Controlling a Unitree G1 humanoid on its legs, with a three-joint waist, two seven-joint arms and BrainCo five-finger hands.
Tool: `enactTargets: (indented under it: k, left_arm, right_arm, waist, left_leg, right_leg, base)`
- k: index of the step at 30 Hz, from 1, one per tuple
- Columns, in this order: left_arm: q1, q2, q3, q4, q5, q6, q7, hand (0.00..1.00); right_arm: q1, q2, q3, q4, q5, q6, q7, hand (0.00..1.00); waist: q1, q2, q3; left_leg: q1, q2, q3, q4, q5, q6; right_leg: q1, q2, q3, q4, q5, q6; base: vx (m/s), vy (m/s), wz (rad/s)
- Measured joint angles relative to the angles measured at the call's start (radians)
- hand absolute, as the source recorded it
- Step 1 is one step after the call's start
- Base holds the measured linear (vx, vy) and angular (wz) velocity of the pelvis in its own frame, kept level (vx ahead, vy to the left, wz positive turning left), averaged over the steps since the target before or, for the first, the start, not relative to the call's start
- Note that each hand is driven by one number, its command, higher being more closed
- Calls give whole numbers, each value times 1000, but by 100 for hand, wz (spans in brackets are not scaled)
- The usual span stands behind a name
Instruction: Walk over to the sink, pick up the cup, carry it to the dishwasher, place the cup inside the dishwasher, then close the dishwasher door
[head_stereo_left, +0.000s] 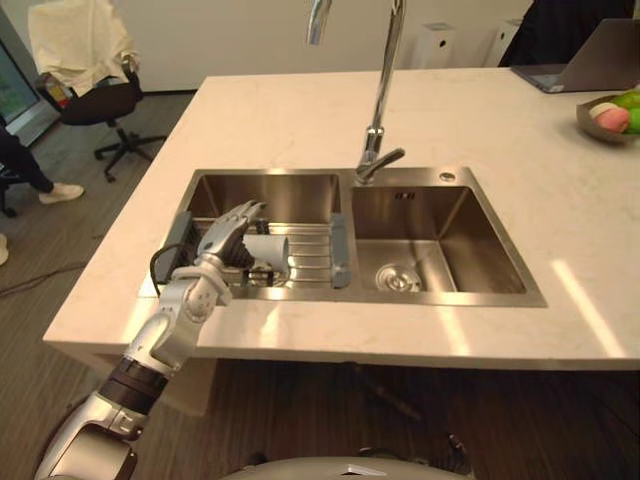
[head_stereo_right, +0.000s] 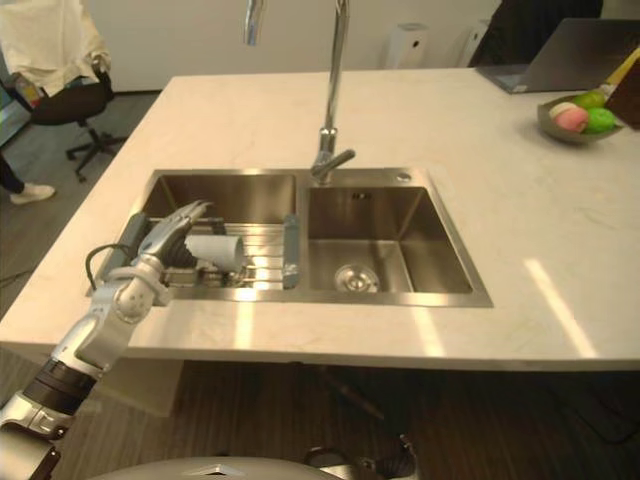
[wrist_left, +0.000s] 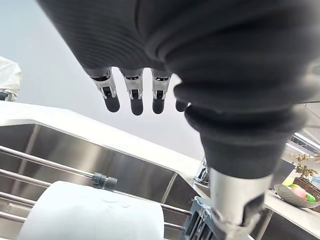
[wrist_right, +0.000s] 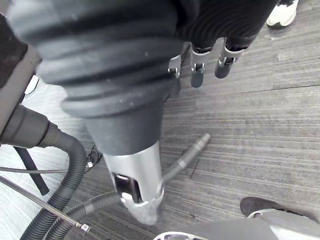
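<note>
- The cup (head_stereo_left: 270, 250) lies on its side on the wire rack (head_stereo_left: 312, 258), which is across the left basin of the sink (head_stereo_left: 470, 298).
- The long axis of the cup goes about parallel to the front edge of the sink, so its round side looks upward. Which end is the mouth, I cannot tell.
- The left hand (head_stereo_left: 218, 248) is over the same basin, at the left end of the cup, and it reaches over the cup from the robot's side.
- In the left wrist view the fingers (wrist_left: 136, 97) are nearly straight and hang above the cup, with a clear gap. The thumb (wrist_left: 235, 200) is on the other side, also apart from the cup. The hand is wide open and has nothing in it.
- The right hand (wrist_right: 197, 67) hangs low over the floor (wrist_right: 260, 125), with loose fingers and nothing in it. It is well apart from the sink, so the left hand is clearly the nearer one.
- My judgement: the step is the grasp. The cup is below the open hand, between fingers and thumb, so the hand should go down and close across the round side.
- A risk, I think, is that the cup rolls across the bars of the rack when one side touches it first.
</note>
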Motion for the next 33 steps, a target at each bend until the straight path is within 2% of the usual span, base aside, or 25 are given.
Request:
enactTargets:
  k: [8,12,15,26,33]
  left_arm:
    - [-82,36,-33,96,29,11,-42,0]
    - [-95,66,-39,118,29,38,-47,0]
    - [-107,68,-41,149,29,43,-47,0]
    - [-133,68,-58,259,62,73,-50,0]
    - [-133,68,-59,312,67,86,-88,0]
  right_arm:
    - [23,-6,0,0,10,14,37,0]
    - [42,-6,-3,0,22,15,37,0]
    - [41,-5,-21,0,59,14,36,0]
    - [35,-12,-65,-30,87,9,43,0]
    - [40,-17,-91,-30,96,18,69,0]
  waist:
    - [-24,11,-2]
    - [-32,17,2]
    - [-36,21,9]
    - [-56,44,27]
    - [-64,45,39]
  left_leg:
    - [-4,1,22,0,-5,-2]
    - [-10,0,28,0,-7,0]
    - [-19,-1,29,0,-4,5]
    - [-5,1,51,0,-9,-3]
    - [-3,2,59,1,-13,-8]
  right_leg:
    - [-14,0,14,-7,8,5]
    - [-26,0,26,-8,11,6]
    - [-36,0,27,-8,13,4]
    - [-33,1,43,5,13,4]
    - [-50,-1,53,24,3,3]
  base:
    - [-46,18,-8]
    - [18,9,-8]
    - [42,-1,-2]
    - [25,-3,-5]
    - [-55,4,-5]
